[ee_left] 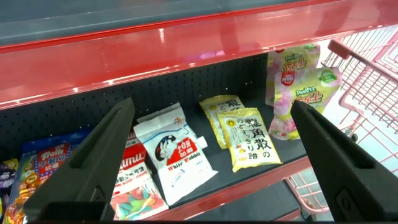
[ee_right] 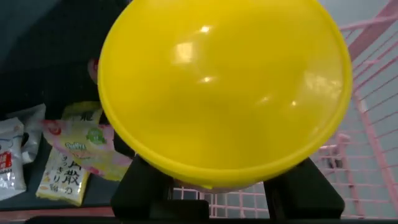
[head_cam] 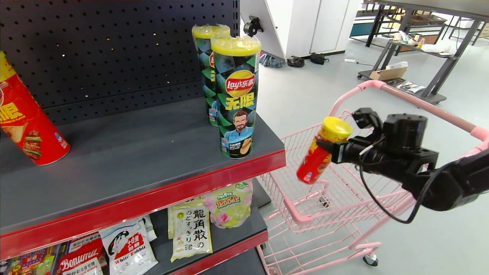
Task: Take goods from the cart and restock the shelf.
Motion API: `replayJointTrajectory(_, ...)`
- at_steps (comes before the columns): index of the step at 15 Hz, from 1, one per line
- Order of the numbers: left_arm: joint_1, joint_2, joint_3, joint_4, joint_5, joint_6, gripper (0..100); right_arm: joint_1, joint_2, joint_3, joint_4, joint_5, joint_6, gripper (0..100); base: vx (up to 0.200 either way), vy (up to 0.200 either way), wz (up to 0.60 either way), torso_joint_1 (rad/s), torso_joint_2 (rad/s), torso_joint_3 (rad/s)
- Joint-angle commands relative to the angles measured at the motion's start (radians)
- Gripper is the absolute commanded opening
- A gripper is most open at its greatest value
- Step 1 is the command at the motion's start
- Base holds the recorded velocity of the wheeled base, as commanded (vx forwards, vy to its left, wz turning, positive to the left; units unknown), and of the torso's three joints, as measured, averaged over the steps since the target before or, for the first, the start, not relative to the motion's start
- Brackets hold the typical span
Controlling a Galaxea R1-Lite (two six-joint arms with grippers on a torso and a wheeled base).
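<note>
your right gripper (head_cam: 333, 147) is clamped on the tilted red can (head_cam: 311, 168) over the cart (head_cam: 412, 100), lid end up, and the shelf board (head_cam: 133, 152) lies to its left.

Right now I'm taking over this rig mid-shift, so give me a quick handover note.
Right gripper: shut on the red can, held tilted above the pink cart, off the top shelf's end.
Left gripper: open, facing the snack bags on the lower shelf.
Done: two green cans and a red canister stand on the top shelf.
Left: set the held can there.
</note>
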State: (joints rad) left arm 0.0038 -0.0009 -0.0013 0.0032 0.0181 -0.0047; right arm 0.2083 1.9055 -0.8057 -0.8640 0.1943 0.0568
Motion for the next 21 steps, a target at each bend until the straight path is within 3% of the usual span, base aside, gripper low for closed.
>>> replayJointTrajectory(1,0.001,0.001,0.0,0.0,0.0,0.0,100,-0.05,-0.312,-0.084,0.214,-0.049,-0.045,0,0.0,0.0,0.0,0.0,0.0,0.0)
replayJointTrajectory(3,0.001,0.001,0.0,0.0,0.0,-0.001,100,-0.05,-0.556,-0.021,0.416,-0.122,-0.049,0,0.0,0.0,0.0,0.0,0.0,0.0)
replayJointTrajectory(7,0.001,0.001,0.0,0.0,0.0,0.0,100,-0.064,-1.019,0.138,0.823,-0.119,-0.086,0,0.0,0.0,0.0,0.0,0.0,0.0)
replayJointTrajectory(10,0.001,0.001,0.0,0.0,-0.003,0.0,100,-0.109,-1.211,0.197,1.017,-0.148,-0.126,0,0.0,0.0,0.0,0.0,0.0,0.0)
replayJointTrajectory(14,-0.001,0.001,0.0,0.0,-0.003,0.0,100,-0.148,-1.358,0.315,1.039,-0.156,-0.146,0,0.0,0.0,0.0,0.0,0.0,0.0)
replayJointTrajectory(21,0.001,0.001,0.0,0.0,-0.003,0.0,100,-0.147,-1.369,0.321,1.04,-0.156,-0.15,0,0.0,0.0,0.0,0.101,-0.28,-0.18)
